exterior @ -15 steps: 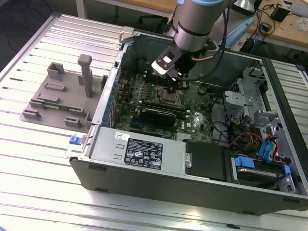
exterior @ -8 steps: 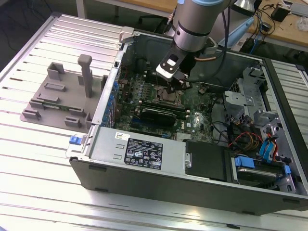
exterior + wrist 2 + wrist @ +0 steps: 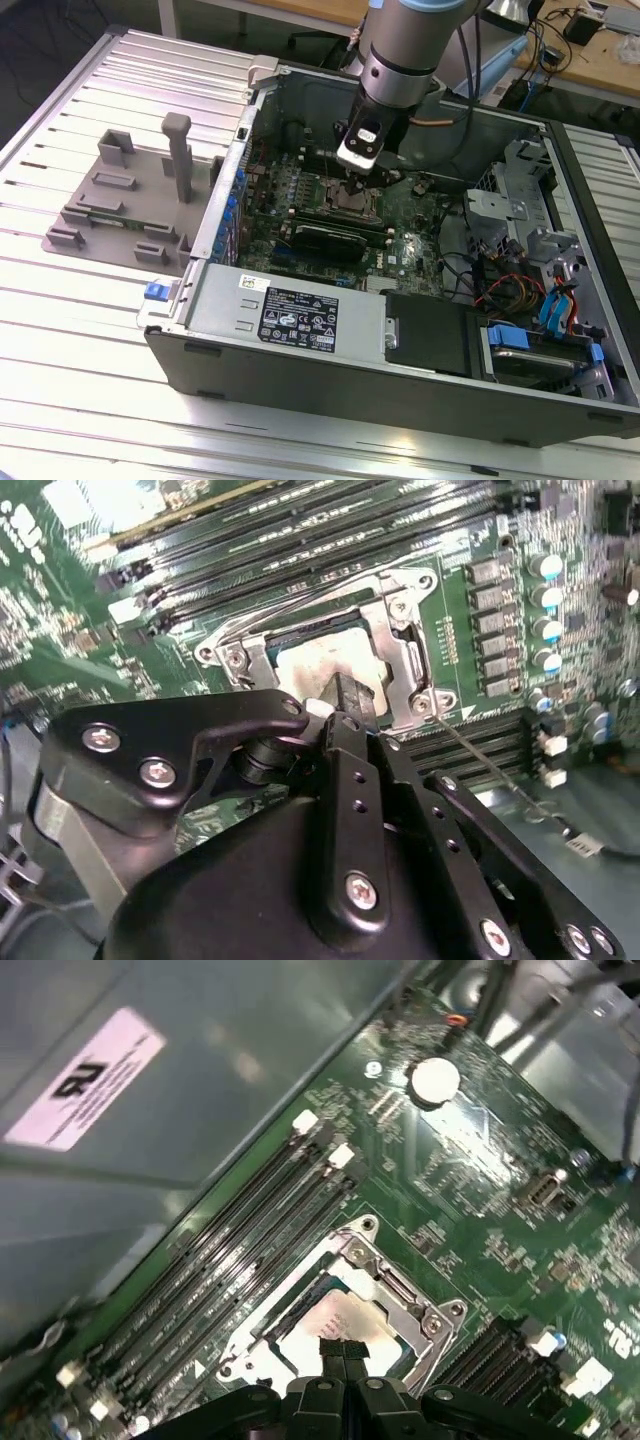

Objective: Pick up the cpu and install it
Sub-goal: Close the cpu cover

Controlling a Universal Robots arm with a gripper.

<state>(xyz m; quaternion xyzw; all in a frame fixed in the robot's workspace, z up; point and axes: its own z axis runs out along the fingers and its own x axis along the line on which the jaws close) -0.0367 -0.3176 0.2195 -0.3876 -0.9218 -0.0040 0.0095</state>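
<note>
The jaws were closed, tips together over the cpu (image 3: 322,1322). It sat in the motherboard's socket (image 3: 392,1285).

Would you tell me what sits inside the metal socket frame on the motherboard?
A flat square silver cpu lies inside the metal frame; the black end effector covers part of its top.

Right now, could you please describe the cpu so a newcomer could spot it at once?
Look inside the open computer case, at the green motherboard under the gripper. There a metal socket frame surrounds the cpu, a pale silvery square, unlike the long dark memory slots beside it.
</note>
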